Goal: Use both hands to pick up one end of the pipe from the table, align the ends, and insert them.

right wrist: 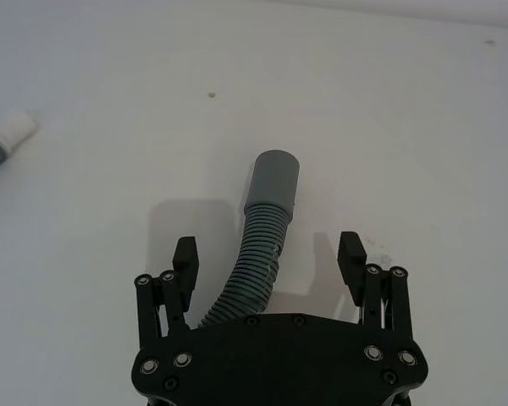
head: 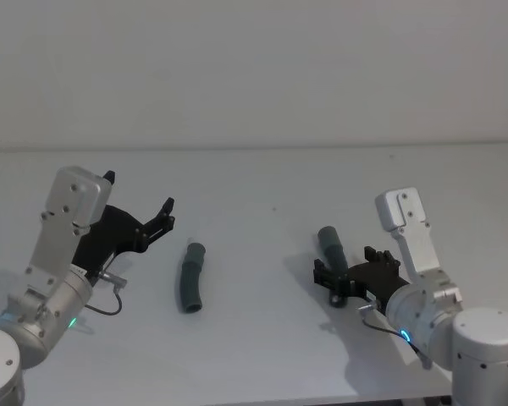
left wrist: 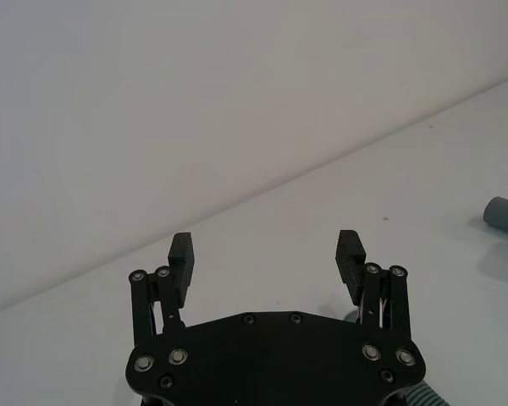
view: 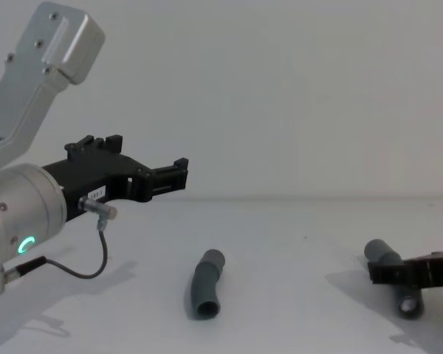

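Observation:
Two dark grey pipe pieces lie on the white table (head: pixel 262 355). The left piece (head: pixel 190 277) (view: pixel 205 293) lies free, and its white tip (right wrist: pixel 13 127) appears in the right wrist view. My left gripper (head: pixel 165 216) (left wrist: pixel 267 254) (view: pixel 179 173) hovers open above the table, up and to the left of that piece. The right piece (head: pixel 330 244) (view: pixel 385 257) is ribbed with a smooth round mouth (right wrist: pixel 273 178). My right gripper (head: pixel 343 264) (right wrist: pixel 268 254) (view: pixel 399 276) is low on the table, open, with its fingers on either side of this piece's ribbed body.
A bare wall rises behind the table's far edge (head: pixel 254 149). A thin black cable (view: pixel 81 274) loops under the left wrist. Bare table surface lies between the two pieces and in front of them.

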You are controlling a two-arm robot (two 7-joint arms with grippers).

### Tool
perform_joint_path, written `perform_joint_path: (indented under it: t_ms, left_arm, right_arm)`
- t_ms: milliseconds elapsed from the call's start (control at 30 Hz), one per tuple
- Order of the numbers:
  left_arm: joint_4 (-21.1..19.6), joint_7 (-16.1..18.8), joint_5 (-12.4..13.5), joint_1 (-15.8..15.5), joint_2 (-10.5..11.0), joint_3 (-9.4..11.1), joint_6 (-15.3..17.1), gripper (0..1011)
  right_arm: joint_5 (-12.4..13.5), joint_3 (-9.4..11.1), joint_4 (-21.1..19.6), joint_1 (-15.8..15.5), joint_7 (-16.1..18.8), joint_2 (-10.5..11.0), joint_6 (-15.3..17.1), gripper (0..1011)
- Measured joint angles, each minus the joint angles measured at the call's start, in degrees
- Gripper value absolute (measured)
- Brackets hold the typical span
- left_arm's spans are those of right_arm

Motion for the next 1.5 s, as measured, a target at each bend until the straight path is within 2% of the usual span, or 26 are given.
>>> perform_joint_path:
  t_ms: [533,667,833,900,1133,1167,1200,1300,1500]
  left_arm:
    - [0.00,0.00,0.00,0.01,0.00,0.00,0.00,1001]
    - [0.00,0.00,0.00,0.00,0.00,0.00,0.00,1001]
    - [0.00,0.00,0.00,0.01,0.00,0.00,0.00,1001]
    - [0.00,0.00,0.00,0.00,0.00,0.00,0.00,1001]
    - [0.00,0.00,0.00,0.00,0.00,0.00,0.00,1002]
    - [0.00,0.00,0.00,0.00,0.00,0.00,0.00,1001]
    - [0.00,0.00,0.00,0.00,0.00,0.00,0.00,1001]
    - [0.00,0.00,0.00,0.01,0.00,0.00,0.00,1002]
    - [0.00,0.00,0.00,0.00,0.00,0.00,0.00,1001]
  right_arm:
    - [-0.34,0.35,3.79,3.04,-0.62,-2.33,3.56,992]
    - [-0.32,0.72,4.80,3.86,-0.97,-3.00,4.69,916]
    - [-0.35,1.05,5.60,4.61,-1.28,-3.46,5.60,771]
    - [-0.39,1.22,5.94,4.87,-1.34,-3.63,5.92,670]
    - [-0.50,1.47,6.70,5.54,-1.44,-4.00,6.64,472]
    - [-0.50,1.48,6.74,5.59,-1.45,-4.02,6.70,472]
    - [-0.52,1.51,6.85,5.69,-1.47,-4.09,6.83,406]
    - [-0.53,1.53,6.98,5.79,-1.47,-4.17,6.98,322]
    - [-0.56,1.60,7.22,5.95,-1.47,-4.32,7.26,290]
